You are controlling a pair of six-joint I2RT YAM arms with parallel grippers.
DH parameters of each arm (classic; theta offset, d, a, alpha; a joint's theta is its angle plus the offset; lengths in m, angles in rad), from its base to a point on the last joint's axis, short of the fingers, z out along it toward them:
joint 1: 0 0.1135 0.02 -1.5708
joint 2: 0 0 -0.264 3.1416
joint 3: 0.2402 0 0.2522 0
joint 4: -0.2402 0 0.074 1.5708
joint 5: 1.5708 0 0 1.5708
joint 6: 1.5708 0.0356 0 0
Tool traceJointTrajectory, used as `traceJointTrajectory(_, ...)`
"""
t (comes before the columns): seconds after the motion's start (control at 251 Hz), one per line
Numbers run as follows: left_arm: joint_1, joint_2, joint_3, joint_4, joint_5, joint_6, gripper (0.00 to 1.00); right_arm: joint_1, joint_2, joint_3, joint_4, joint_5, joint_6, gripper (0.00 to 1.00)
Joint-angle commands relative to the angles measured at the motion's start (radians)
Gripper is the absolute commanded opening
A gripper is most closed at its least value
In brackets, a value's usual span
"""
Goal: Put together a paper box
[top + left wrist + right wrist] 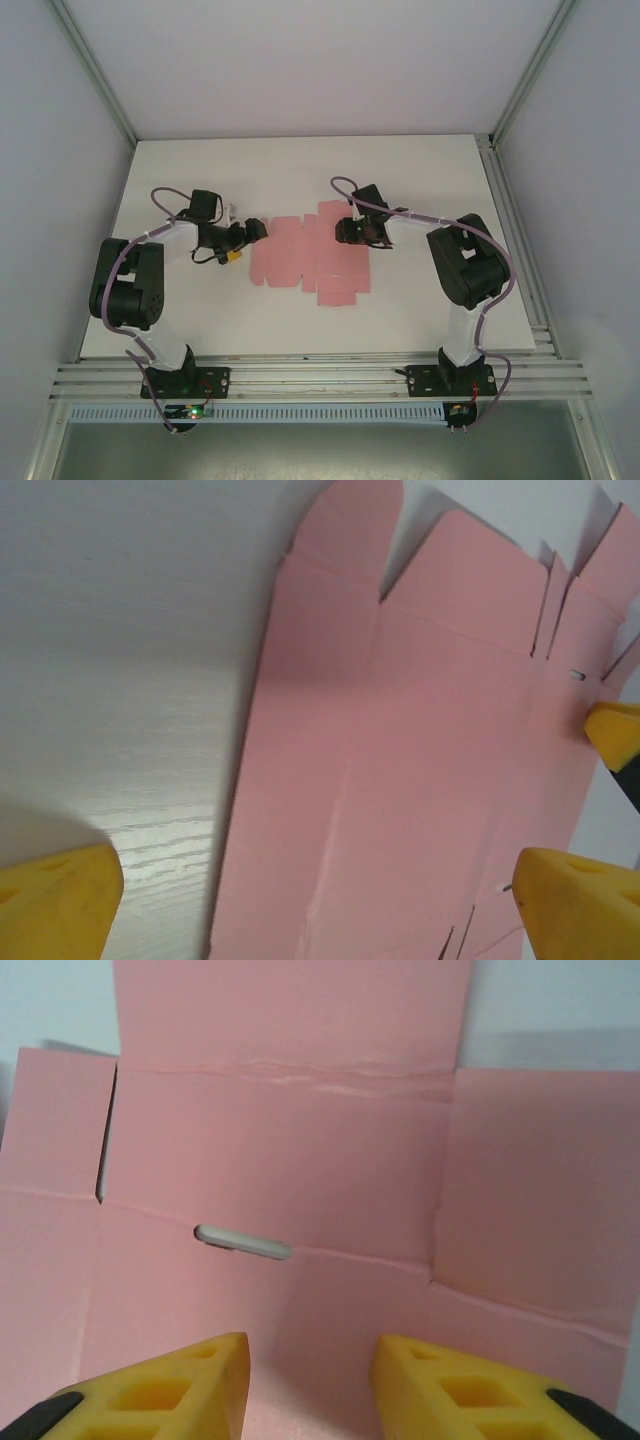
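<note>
the paper box (310, 262) is seen as a flat die-cut sheet, unfolded, lying on the middle of the table (200, 320) between the two arms. its long axis runs left to right, with flaps sticking out on the far and near sides.

the left gripper (255, 229) is placed at the sheet's left edge. in the left wrist view its jaws are spread wide, the left gripper (320, 910) straddling that edge, so that one finger (60, 900) is over bare table and the other over pink card. nothing is held by it.

the right gripper (345, 228) is set over the far right part of the sheet. in the right wrist view the jaws are drawn about half-way together, with a gap left at the right gripper (310, 1380), and the card is spread out ahead of and under the tips. no card is seen clamped between them. a creased panel with a small slot (243, 1242) lies just beyond the tips.

both arms are judged about equally near. the sheet extends rightward from the left gripper and leftward from the right one, so the coming move is judged to turn on the left edge panel being caught and raised along its crease while the right side is held down.
</note>
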Motion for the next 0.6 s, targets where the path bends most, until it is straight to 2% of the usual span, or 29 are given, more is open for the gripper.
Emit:
traceJointTrajectory(0.0,-0.022,0.026,0.002,-0.004,0.131,0.008,1.0,-0.022,0.08,-0.074,-0.074,0.009,0.063,0.43)
traceJointTrajectory(0.164,-0.025,0.048,-0.031,0.165,0.302,-0.065,0.99,-0.022,0.089,-0.105,-0.051,-0.002,0.075,0.43)
traceJointTrajectory(0.267,-0.024,0.063,-0.042,0.273,0.359,-0.12,0.98,-0.021,0.097,-0.118,-0.034,-0.021,0.073,0.41)
traceJointTrajectory(0.515,-0.025,-0.027,-0.081,0.389,0.359,-0.171,0.94,-0.035,0.095,-0.158,0.012,-0.04,0.074,0.41)
traceJointTrajectory(0.555,-0.027,-0.045,-0.085,0.387,0.351,-0.165,0.91,-0.037,0.093,-0.162,0.02,-0.047,0.071,0.41)
traceJointTrajectory(0.595,-0.027,-0.054,-0.083,0.366,0.337,-0.155,0.83,-0.037,0.092,-0.164,0.03,-0.059,0.064,0.4)
